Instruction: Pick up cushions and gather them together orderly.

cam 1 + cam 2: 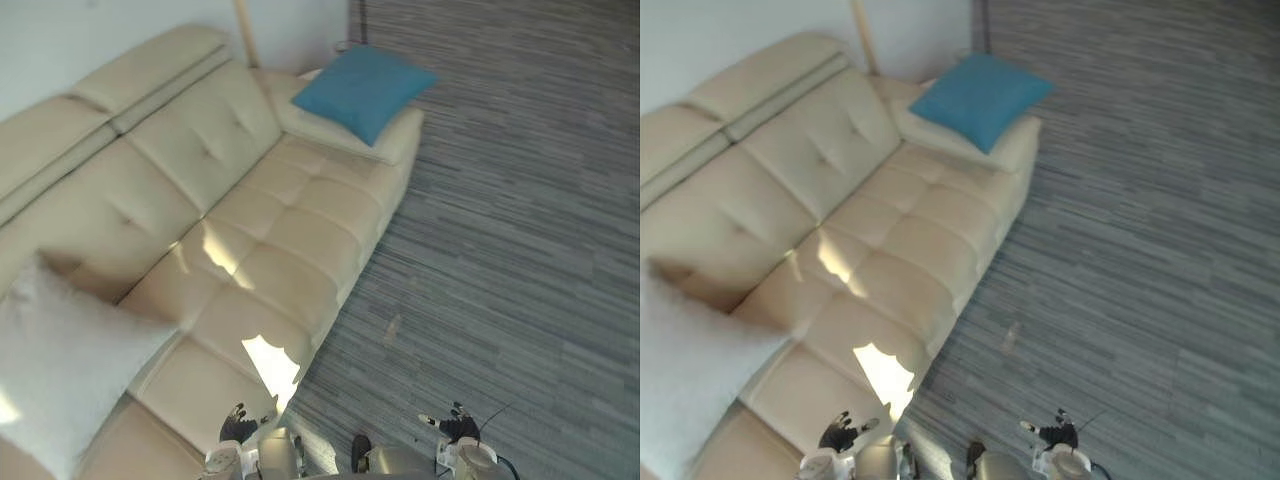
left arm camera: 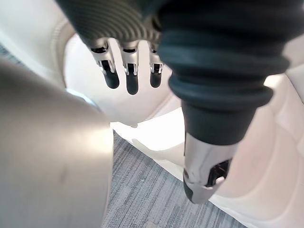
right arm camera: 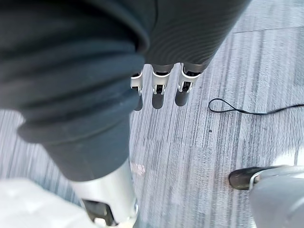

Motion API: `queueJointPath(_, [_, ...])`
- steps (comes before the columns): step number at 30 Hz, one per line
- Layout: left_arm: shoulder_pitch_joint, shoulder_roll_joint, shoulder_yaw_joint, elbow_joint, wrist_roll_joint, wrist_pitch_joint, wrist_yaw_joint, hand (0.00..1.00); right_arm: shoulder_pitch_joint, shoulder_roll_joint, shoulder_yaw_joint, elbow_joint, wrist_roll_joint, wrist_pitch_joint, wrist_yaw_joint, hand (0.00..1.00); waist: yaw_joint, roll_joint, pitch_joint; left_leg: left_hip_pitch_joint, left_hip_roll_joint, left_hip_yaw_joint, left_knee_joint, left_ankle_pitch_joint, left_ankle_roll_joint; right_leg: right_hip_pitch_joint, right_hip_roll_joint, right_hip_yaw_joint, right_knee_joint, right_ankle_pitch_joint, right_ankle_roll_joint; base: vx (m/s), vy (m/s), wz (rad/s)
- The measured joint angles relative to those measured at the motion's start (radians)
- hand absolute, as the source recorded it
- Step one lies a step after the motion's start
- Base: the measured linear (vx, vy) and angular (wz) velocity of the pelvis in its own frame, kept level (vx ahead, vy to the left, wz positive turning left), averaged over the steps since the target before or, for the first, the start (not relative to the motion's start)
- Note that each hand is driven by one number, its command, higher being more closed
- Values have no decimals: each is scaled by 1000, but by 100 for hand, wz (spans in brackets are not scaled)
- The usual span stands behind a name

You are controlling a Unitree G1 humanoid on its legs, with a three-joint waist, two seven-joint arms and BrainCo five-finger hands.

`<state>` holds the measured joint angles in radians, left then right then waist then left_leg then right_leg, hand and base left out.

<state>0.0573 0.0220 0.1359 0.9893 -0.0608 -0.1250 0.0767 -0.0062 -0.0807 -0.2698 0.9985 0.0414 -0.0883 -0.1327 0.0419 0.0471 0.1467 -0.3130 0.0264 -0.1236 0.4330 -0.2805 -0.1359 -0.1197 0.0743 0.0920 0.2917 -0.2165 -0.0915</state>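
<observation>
A: Where are the cushions, and what do the hands hold?

B: The blue cushion [image 1: 362, 90] rests at the far end of the sofa [image 1: 290, 240], propped on its cream end. The white fluffy cushion [image 1: 60, 370] lies at the near end, well apart from it. The left hand [image 1: 238, 424] hangs by the sofa's front edge, the right hand [image 1: 458, 426] over the floor [image 1: 520, 250]. Both have straight, spread fingers and are empty.

A: What might go wrong?

B: The blue one's corner overhangs the sofa's end, so a one-sided tug could tip it onto the floor. The white one looks soft and bulky, and a shallow pinch may let it slump out.

A: Room to move?

B: The floor along the sofa's front looks open for walking. The wall [image 1: 60, 40] behind the backrest closes that side.
</observation>
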Motion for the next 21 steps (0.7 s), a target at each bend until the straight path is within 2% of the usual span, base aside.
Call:
queueJointPath(1, [8, -6, 1, 4, -2, 0, 0, 0, 1, 0, 0, -1, 0, 0, -3, 0, 2, 15, -8, 9, 8, -38, -8, 68, 40, 2, 23, 45, 21, -28, 16, 323, 269, -170])
queueJointPath(2, [8, -4, 2, 3, -2, 0, -1, 0, 1, 12, 0, -2, 0, 0, -3, 0, 9, 13, -13, 22, 7, -12, 8, 80, 51, 3, 18, 62, 44, -49, 30, 412, 300, -159])
queueJointPath(3, [6, 12, 0, 0, -2, 1, -1, 0, 9, 38, 0, -6, 0, 0, -3, 0, 10, -22, -15, 46, 9, 63, 11, 50, 69, -1, -14, 78, 93, -83, 69, 365, 243, -105])
queueJointPath(4, [5, 16, 0, 0, -2, 0, -1, 0, 9, 44, 0, -6, 0, 0, -3, 0, 11, -33, -14, 55, 5, 83, 15, 38, 76, -6, -27, 77, 113, -91, 83, 332, 198, -119])
queueJointPath(5, [-3, 26, -6, 7, -2, 3, 0, 0, 5, 62, 0, -7, -1, 0, -2, 0, 13, -49, -12, 89, 3, 140, 20, 9, 98, -40, -55, 40, 202, -100, 140, 244, 155, -85])
queueJointPath(6, [-3, 28, -9, 10, -2, 3, 0, 0, 4, 66, 1, -7, -1, 0, -1, 0, 13, -50, -11, 104, 2, 154, 12, 4, 104, -56, -64, 20, 239, -100, 169, 321, 181, -92])
queueJointPath(7, [-4, 34, -29, 18, -2, 4, 2, 0, 2, 72, 6, -6, -1, 0, -1, 0, 13, -48, -9, 147, -2, 177, -21, 0, 111, -103, -99, -55, 326, -104, 219, 262, 127, -51])
queueJointPath(10, [-10, 40, -56, 22, -7, 6, 8, 0, -10, 68, 22, -5, -2, 0, 0, 0, 5, -27, 5, 229, 14, 205, -104, -3, 116, -145, -179, -270, 346, -132, 171, 293, 32, -32])
queueJointPath(11, [-13, 42, -57, 22, -9, 6, 8, 0, -15, 67, 22, -4, -2, 0, 0, 0, 5, -25, 7, 237, 19, 206, -116, -3, 116, -151, -183, -289, 337, -133, 171, 271, -72, -22])
queueJointPath(13, [-27, 43, -57, 22, -11, 8, 9, 0, -42, 42, 40, -2, -2, 1, -1, 0, 4, -3, 23, 303, 71, 226, -191, -4, 113, -219, -195, -367, 301, -119, 161, 327, -139, -38])
queueJointPath(15, [-31, 45, -65, 23, -11, 9, 9, 0, -56, 24, 40, -2, -2, 0, -2, 0, -6, 11, 34, 348, 107, 229, -224, -9, 100, -270, -196, -379, 266, -73, 151, 337, -194, -22])
queueJointPath(16, [-27, 55, -80, 24, -10, 9, 8, 0, -46, 20, 40, -2, -3, 0, -3, 0, -9, -4, 35, 379, 110, 232, -231, -11, 92, -280, -199, -354, 197, 0, 152, 214, -146, -1])
queueJointPath(17, [-25, 64, -83, 24, -9, 9, 8, 0, -39, 20, 40, -2, -3, 0, -4, 0, -10, -18, 34, 391, 103, 229, -230, -11, 83, -276, -204, -341, 164, 36, 147, 423, -300, 10])
queueJointPath(18, [-32, 62, -83, 35, 2, 11, 8, 0, -19, 7, 37, 4, -3, 2, -4, 0, -18, -22, 34, 411, 114, 212, -187, -32, 48, -274, -210, -344, 184, 87, 91, 441, -315, 9])
queueJointPath(19, [-33, 52, -80, 36, 7, 9, 6, 0, -14, 1, 37, 5, -3, 4, -4, 0, -19, -14, 27, 370, 138, 204, -88, -25, 35, -264, -191, -348, 194, 46, 77, 525, -391, 5])
queueJointPath(20, [-33, 42, -77, 35, 15, 7, 6, 0, -13, 0, 37, 4, -1, 5, -4, 0, -27, -11, 25, 318, 155, 192, 23, -8, 15, -254, -177, -353, 191, 31, 69, 422, -338, -12])
queueJointPath(21, [-32, 25, -67, 30, 22, 9, 3, 0, -13, 0, 35, 1, 0, 5, -4, 0, -32, 4, 37, 202, 196, 155, 292, 71, 21, -194, -141, -361, 160, 13, 42, 518, -371, -28])
